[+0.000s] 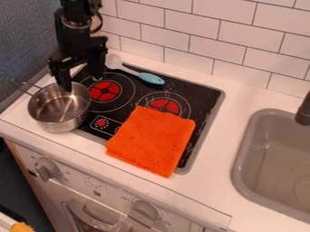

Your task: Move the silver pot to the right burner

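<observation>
In the camera view, your jaws (pixel 81 83) stand parted at the far rim of the silver pot (pixel 59 113), which sits at the stove's left edge. Expect thin, stiff metal, fairly light but slick. Pinch the wall from above, one side in, one out; the wire handle (pixel 23 91) would let it swing. The orange cloth (pixel 152 140) by the right burner (pixel 165 106) may snag its base.

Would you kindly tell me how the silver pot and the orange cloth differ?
The pot is shiny silver; the cloth is matte orange. The pot is round and hollow, while the cloth lies folded flat. In view, both are left of the sink.
</observation>
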Tool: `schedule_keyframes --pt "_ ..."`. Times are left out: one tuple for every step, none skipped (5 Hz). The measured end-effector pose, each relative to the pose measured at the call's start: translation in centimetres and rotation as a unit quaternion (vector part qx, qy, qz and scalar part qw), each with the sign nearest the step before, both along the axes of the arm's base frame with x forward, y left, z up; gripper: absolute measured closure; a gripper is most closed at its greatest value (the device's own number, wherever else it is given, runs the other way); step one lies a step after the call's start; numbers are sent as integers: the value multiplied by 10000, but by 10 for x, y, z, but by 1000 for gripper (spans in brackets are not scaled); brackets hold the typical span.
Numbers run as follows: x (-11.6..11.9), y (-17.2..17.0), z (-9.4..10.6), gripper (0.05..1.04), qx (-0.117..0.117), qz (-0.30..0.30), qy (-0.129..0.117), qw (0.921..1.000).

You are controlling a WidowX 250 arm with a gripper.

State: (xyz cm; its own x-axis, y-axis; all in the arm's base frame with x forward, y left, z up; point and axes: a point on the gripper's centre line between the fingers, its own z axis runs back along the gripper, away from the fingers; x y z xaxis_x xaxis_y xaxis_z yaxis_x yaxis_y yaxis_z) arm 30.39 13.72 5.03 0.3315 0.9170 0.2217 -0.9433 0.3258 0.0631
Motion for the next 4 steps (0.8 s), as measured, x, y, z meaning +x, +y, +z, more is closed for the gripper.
schedule_keyframes --pt "-1 0 -21 84 -45 33 349 9994" --pt "-2 3 -34 138 19 93 586 9982" --pt "-2 7 -36 412 145 352 546 9978" --pt "0 8 -36 717 174 441 449 9979"
